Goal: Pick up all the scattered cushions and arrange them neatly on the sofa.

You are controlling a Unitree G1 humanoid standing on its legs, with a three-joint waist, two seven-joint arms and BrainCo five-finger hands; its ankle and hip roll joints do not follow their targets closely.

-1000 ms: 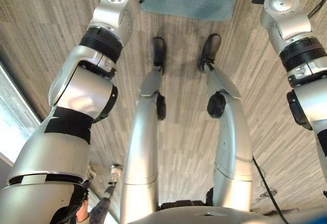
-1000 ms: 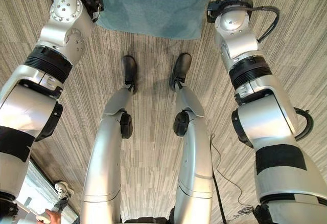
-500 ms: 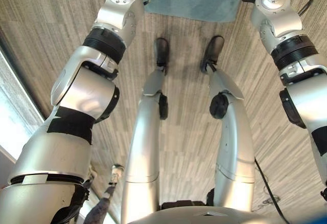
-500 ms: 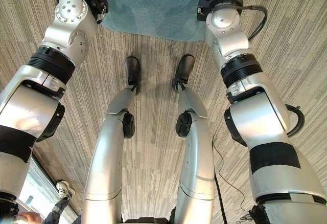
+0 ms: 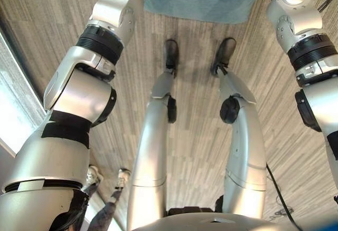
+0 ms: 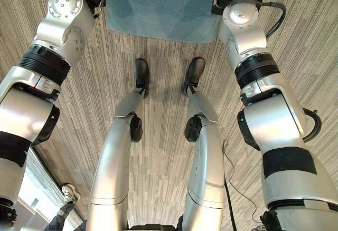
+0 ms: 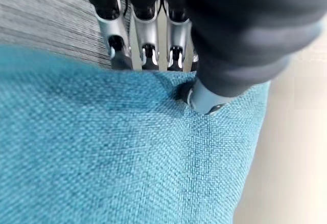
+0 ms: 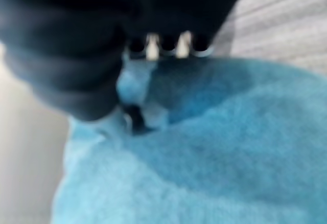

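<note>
Both hands are clamping one teal cushion by its side edges: left hand w/ fingers behind and thumb pressing the front, right hand pinching likewise. Cushion is hanging between them above the floor. Since a sec ago it's barely shifting; prob. being carried, sofa placement yet to come.

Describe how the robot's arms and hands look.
Both arms are rounded silver-grey shells, with black ribbed rings at the joints and a black band round the upper part. The left hand has a dark ribbed cover and a row of silver fingers with dark tips, its thumb set apart. The right hand has the same dark cover, with silver fingers beside it.
</note>
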